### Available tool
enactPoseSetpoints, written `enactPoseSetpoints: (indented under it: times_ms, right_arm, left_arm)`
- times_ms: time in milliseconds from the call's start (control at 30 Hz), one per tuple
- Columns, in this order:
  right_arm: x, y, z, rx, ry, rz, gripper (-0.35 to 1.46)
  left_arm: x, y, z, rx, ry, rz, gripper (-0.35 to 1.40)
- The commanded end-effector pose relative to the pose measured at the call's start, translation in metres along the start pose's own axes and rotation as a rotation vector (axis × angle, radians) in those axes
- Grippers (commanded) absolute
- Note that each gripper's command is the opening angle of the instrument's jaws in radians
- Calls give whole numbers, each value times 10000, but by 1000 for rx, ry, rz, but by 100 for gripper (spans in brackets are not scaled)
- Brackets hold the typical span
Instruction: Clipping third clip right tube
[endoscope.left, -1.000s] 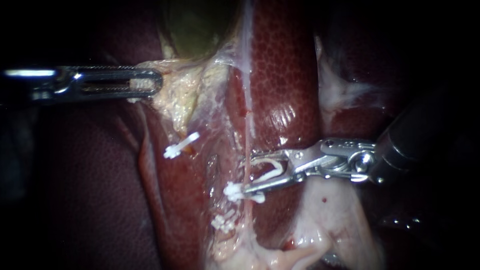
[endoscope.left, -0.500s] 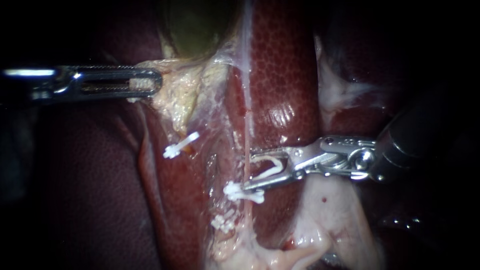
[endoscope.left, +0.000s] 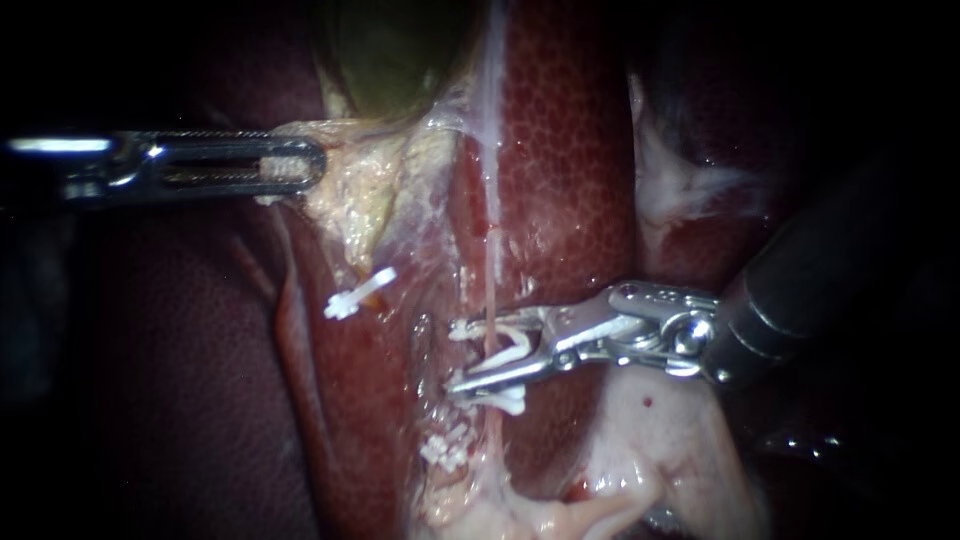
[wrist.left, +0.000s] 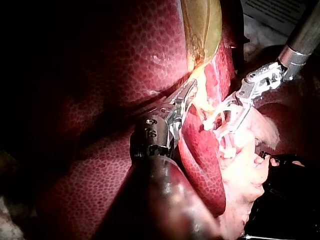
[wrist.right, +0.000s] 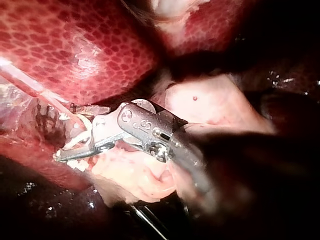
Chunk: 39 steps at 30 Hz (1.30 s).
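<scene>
tube (endoscope.left: 492, 300), thin and pink, runs down the red liver (endoscope.left: 570, 150) and crosses through the right instrument's (endoscope.left: 455, 356) wide hand, which holds an open white plastic clip (endoscope.left: 515, 345); the left instrument's (endoscope.left: 315, 163) hand, well apart, grips pale yellow tissue (endoscope.left: 350, 190).

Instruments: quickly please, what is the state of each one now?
Left instrument: jaws shut on tissue.
Right instrument: jaws apart, holding a clip that straddles the tube.
</scene>
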<state>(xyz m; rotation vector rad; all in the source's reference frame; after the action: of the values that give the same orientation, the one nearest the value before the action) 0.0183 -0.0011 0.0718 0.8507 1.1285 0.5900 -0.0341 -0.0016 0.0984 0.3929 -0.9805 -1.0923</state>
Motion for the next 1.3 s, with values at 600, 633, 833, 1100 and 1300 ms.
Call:
enactPoseSetpoints:
  times_ms: [600, 633, 833, 1100, 1300]
  right_arm:
    - [4, -3, 10, 20, 18, 17, 50]
    - [4, -3, 9, 20, 18, 17, 49]
    - [4, -2, 4, 20, 19, 18, 32]
    - [6, -1, -4, 20, 19, 26, -8]
    - [7, 0, -10, 25, 22, 63, -35]
  left_arm:
    - [1, 0, 1, -1, 0, 0, -21]
    - [1, 0, 1, -1, 0, 0, -21]
    - [1, 0, 1, -4, -1, 0, -21]
    - [1, 0, 2, -4, -2, 0, -21]
    - [1, -1, 2, -4, -2, 0, -21]
